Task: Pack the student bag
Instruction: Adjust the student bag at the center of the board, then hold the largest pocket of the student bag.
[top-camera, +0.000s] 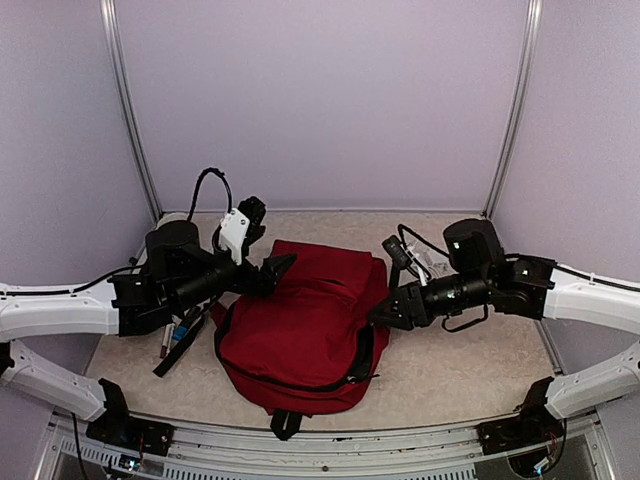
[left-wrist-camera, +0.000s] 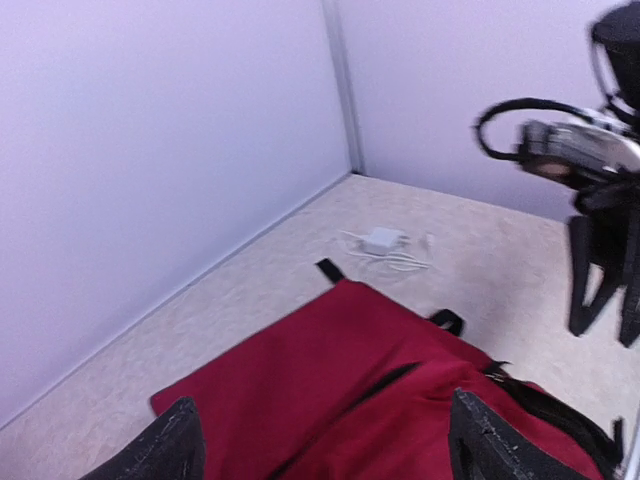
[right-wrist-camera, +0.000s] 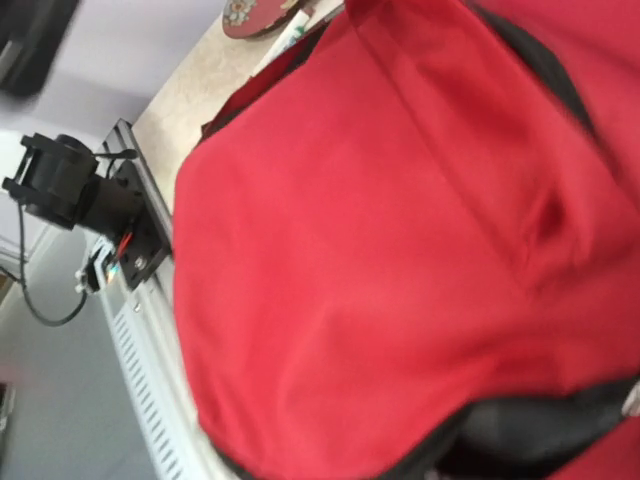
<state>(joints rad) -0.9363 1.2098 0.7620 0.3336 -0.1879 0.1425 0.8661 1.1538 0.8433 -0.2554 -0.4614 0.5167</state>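
- The bag (top-camera: 300, 325) lies flat in the middle of the counter (top-camera: 460, 380), red cloth upward, with a black strap end poking out at its near edge.
- A dark zipper line curves round its left and near sides. Flat like this, the seam faces up where both arms can reach it. I cannot tell whether the mouth is open.
- The left pincer (left-wrist-camera: 325, 445) hovers over the bag's far left corner. Its fingertips (left-wrist-camera: 170, 445) are spread wide with only red cloth below them, and it holds nothing. That stance would suit coming down on a fold or a zip pull.
- The right pincer (top-camera: 385, 310) is at the bag's right edge, held off the cloth, though I cannot tell how far. It stands partly open.
- A white charger (left-wrist-camera: 383, 240) with its thin cable lies loose on the counter just beyond the bag's far right corner, near the right arm.
- A few small things (top-camera: 175, 335), perhaps pens, lie just beside the bag's left side under the left arm. They are too small to name.
- With these things outside the bag, the packing looks unfinished.
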